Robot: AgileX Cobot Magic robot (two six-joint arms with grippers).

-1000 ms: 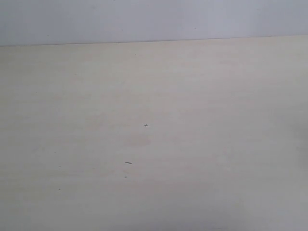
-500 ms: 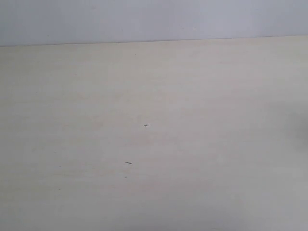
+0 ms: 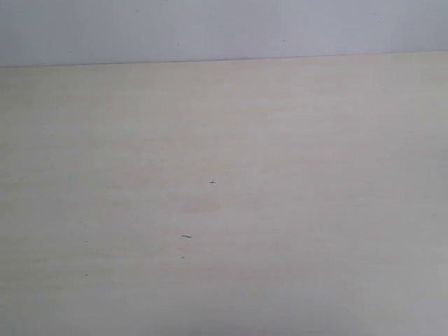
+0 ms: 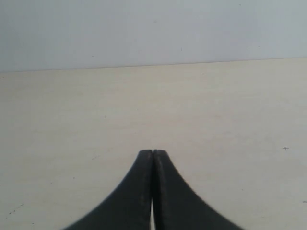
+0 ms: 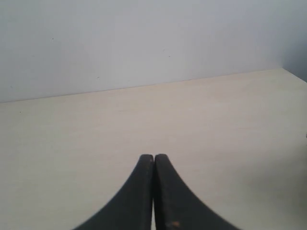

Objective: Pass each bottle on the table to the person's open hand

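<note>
The table (image 3: pixel 280 140) is a wide pale beige wood-grain surface with a few tiny dark specks; it fills the exterior view. No bottle shows in any view, and the person's open hand is out of view too. Neither arm appears in the exterior view. In the left wrist view my left gripper (image 4: pixel 152 152) is shut, its black fingers pressed together over bare table (image 4: pixel 72 120) with nothing between them. In the right wrist view my right gripper (image 5: pixel 153 156) is likewise shut on nothing above the table (image 5: pixel 230 120).
A plain pale grey wall (image 3: pixel 210 28) stands behind the table's far edge (image 3: pixel 224 60). In the right wrist view the table's side edge (image 5: pixel 293 74) shows, with a darker area beyond it.
A faint shadow at the right edge of the exterior view half a second ago has gone. Nothing else differs.
</note>
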